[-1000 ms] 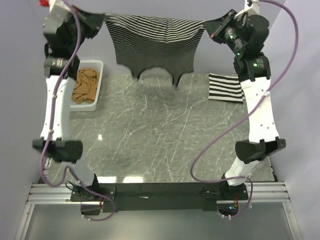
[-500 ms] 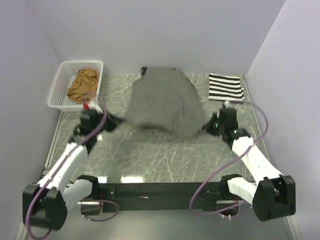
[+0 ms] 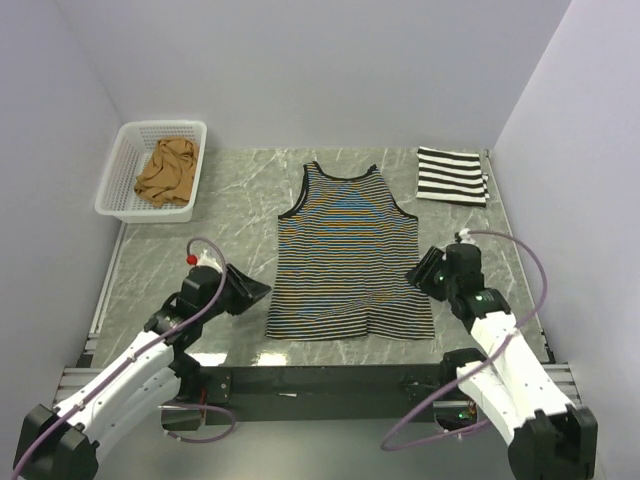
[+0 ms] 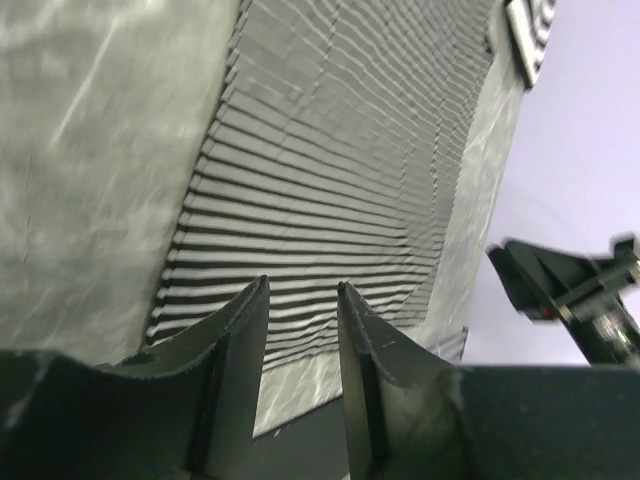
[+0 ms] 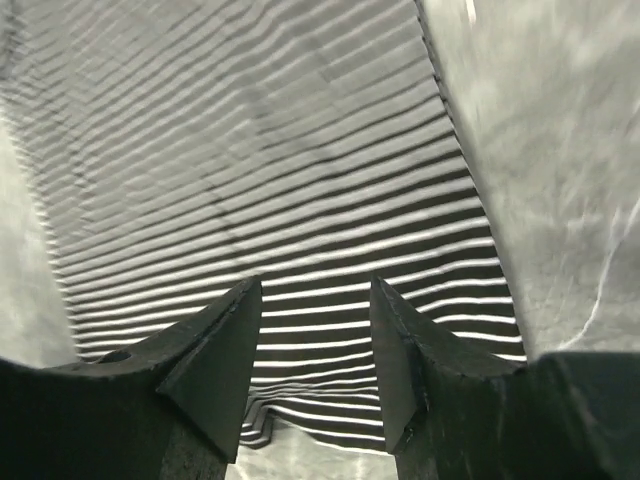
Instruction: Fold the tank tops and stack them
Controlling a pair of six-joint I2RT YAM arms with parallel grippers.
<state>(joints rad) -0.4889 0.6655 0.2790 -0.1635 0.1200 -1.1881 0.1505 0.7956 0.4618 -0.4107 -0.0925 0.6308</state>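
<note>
The thin black-and-white striped tank top (image 3: 345, 255) lies spread flat in the middle of the table, neck toward the far wall. My left gripper (image 3: 262, 292) sits low just off its near left hem corner, open, with nothing between the fingers (image 4: 300, 285). My right gripper (image 3: 412, 272) sits low at the top's right edge near the hem, also open and empty (image 5: 316, 283). The other black-and-white striped tank top (image 3: 452, 176) lies folded at the back right. The tan-brown tank top (image 3: 167, 170) is crumpled in the basket.
A white mesh basket (image 3: 128, 150) stands at the back left against the wall. Pale grey walls close in the left, back and right. The table's dark front rail (image 3: 320, 380) runs just below the top's hem.
Both grippers held the striped top high at the back, swung it down toward the near edge, and have now let go with it lying flat. Both jaws have opened.
</note>
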